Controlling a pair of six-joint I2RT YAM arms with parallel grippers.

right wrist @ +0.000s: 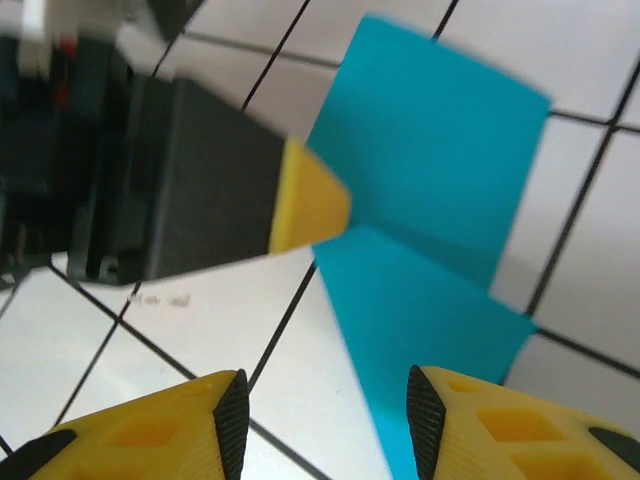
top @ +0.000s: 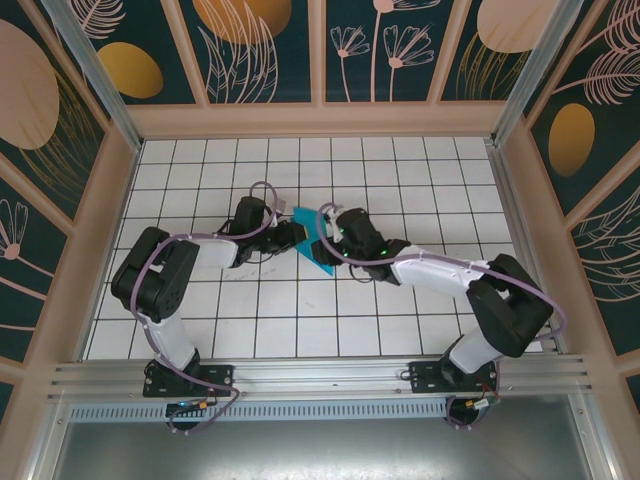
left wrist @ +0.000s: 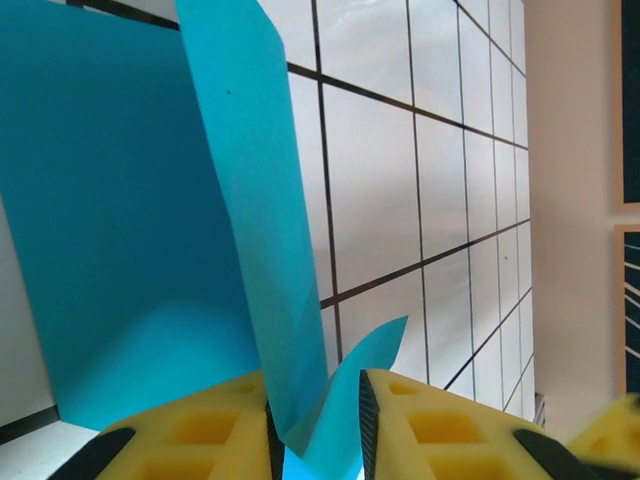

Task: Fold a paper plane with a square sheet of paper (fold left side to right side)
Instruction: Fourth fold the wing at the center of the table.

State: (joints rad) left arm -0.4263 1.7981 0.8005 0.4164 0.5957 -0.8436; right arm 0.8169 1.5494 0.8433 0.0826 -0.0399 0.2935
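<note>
Square sheet of paper (top: 312, 240) (left wrist: 120, 230) (right wrist: 430, 180): thin, plain cyan-teal, unmarked. Creased into two panels that meet at an angle, partly raised off the white tiled table (top: 400, 320) near its centre. One lower folded edge stands in the narrow gap of the left hand (left wrist: 315, 425).

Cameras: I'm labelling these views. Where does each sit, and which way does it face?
Top external: above and behind the bases, looking down on the tiled table; both arms show, left gripper and right gripper meeting at the cyan paper.
Left wrist: on the left arm, looking along its yellow fingers at paper rising between them.
Right wrist: on the right arm, looking down past its own fingers at the paper and the left gripper's fingertip.
Shared: all see the paper.
</note>
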